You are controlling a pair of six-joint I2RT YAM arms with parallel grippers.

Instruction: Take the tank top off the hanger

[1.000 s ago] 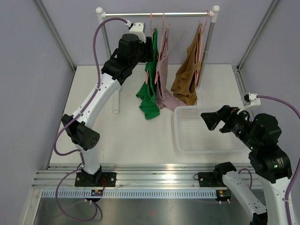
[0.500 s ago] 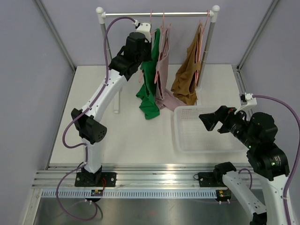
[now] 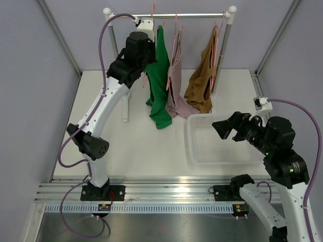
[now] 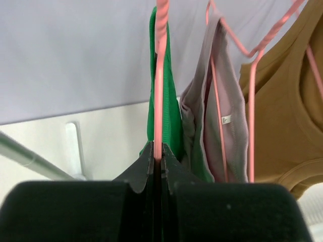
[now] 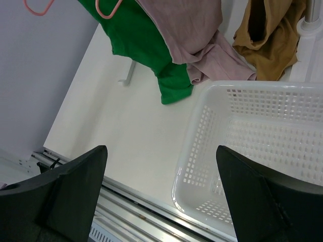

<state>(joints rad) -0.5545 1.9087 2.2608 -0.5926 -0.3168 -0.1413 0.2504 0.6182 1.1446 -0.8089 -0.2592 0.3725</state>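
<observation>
The left gripper [image 4: 158, 157] pinches the pink hanger [image 4: 159, 91] wire, and the green tank top [image 4: 173, 121] draped just ahead of its fingertips looks light and limp, best taken by a bunched strap.

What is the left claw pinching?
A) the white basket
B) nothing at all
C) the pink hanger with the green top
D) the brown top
C: the wrist view shows the left claw shut on the pink hanger that carries the green top.
</observation>
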